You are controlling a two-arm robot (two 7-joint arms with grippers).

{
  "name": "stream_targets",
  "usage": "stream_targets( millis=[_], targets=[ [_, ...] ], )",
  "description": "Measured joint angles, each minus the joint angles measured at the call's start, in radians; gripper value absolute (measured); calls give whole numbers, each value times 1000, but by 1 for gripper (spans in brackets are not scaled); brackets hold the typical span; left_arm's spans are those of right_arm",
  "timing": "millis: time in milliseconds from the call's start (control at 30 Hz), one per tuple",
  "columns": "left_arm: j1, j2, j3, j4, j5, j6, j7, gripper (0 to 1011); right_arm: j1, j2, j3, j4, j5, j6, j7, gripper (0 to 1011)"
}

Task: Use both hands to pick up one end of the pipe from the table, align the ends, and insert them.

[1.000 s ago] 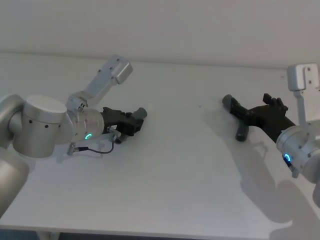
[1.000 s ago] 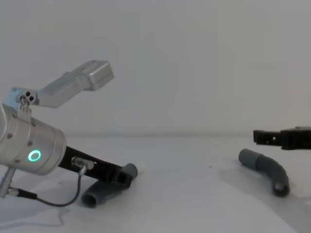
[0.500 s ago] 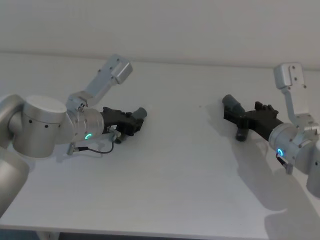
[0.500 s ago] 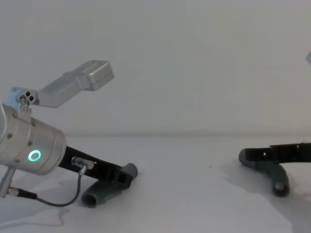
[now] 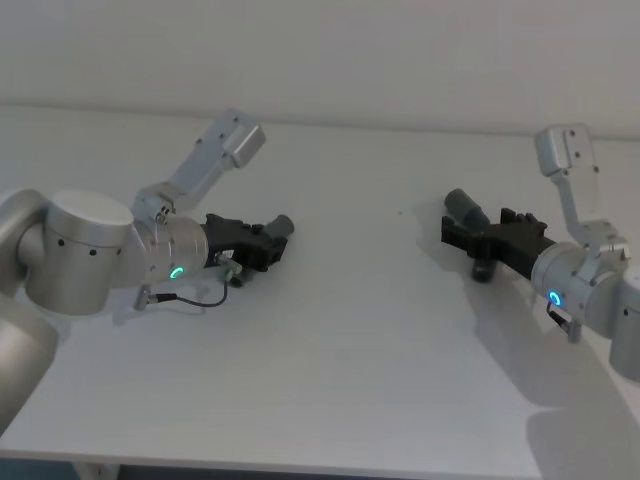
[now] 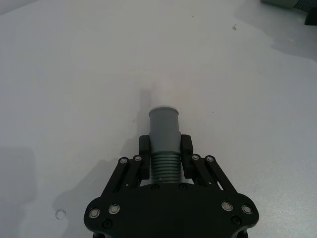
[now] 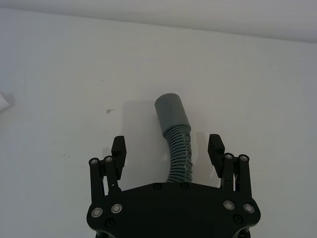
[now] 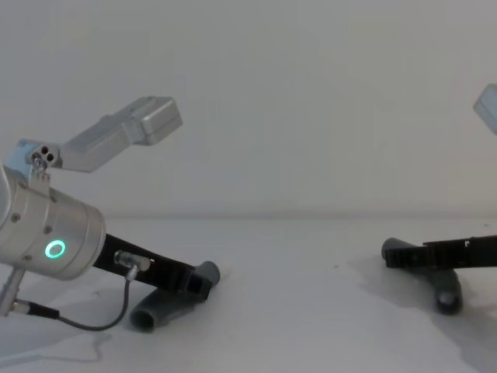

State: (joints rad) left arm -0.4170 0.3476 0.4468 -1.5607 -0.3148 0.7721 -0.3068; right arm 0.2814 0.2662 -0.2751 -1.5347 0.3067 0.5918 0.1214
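Toward the left side of the counter (image 5: pixel 340 370), my left gripper (image 6: pixel 165 148) is clenched on the left pipe piece (image 6: pixel 163 168), pinching the ribs just behind its smooth cuff (image 6: pixel 164 124). That grip leaves the whole cuff sticking out free ahead of the gripper, which I judge is what I need for mating it later. From the chest view, the dark ribbed tail of this piece appears to touch the counter, so it is held but not lifted. Over on the right side of the counter, my right gripper (image 7: pixel 167 146) sits low and released. Its two fingers (image 7: pixel 118 148) stand apart on either side of the right pipe piece (image 7: pixel 179 148), not touching it. They straddle the ribbed stretch behind that piece's cuff (image 7: pixel 171 110), again leaving the smooth end clear. This piece lies flat on the counter, with its curved tail running back under the gripper body. The two pieces are well apart across the counter, with bare surface between them. I cannot tell from these views which cuff carries the narrower stub and which the hollow mouth. My reading is that the next step is to close the right gripper squarely on the ribs. The piece is curved, so an off-centre pinch could roll it and throw the cuff off line.
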Motion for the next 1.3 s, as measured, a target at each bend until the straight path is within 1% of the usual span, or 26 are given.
stream_targets(
  millis=[300,633,700,733,867,900,933,967,1067,1100,1167,1200,1233,1267,1300],
  targets=[
    [0,0,0,0,0,0,0,348,14,-1,-2,22,-4,18,20,1004],
    [0,0,0,0,0,0,0,348,21,-5,-5,39,-7,22,35,999],
    [0,0,0,0,0,0,0,348,22,-6,-6,41,-8,23,37,946],
    [0,0,0,0,0,0,0,348,22,-6,-6,42,-9,23,37,946],
    [0,0,0,0,0,0,0,348,25,-7,-7,45,-10,23,40,838],
    [0,0,0,0,0,0,0,348,25,-7,-7,46,-10,23,41,838],
    [0,0,0,0,0,0,0,348,25,-7,-7,46,-10,23,42,769],
    [0,0,0,0,0,0,0,348,25,-7,-7,46,-10,23,42,769],
    [0,0,0,0,0,0,0,348,26,-7,-8,48,-10,24,44,695],
    [0,0,0,0,0,0,0,348,26,-7,-8,48,-11,24,44,637],
    [0,0,0,0,0,0,0,351,26,-8,-8,49,-11,24,45,604],
    [0,0,0,0,0,0,0,351,26,-8,-8,49,-11,24,45,534],
    [0,0,0,0,0,0,0,348,26,-8,-8,50,-11,24,45,518],
    [0,0,0,0,0,0,0,348,27,-8,-8,50,-11,24,45,459],
    [0,0,0,0,0,0,0,351,27,-8,-8,50,-11,24,46,435]
  ],
)
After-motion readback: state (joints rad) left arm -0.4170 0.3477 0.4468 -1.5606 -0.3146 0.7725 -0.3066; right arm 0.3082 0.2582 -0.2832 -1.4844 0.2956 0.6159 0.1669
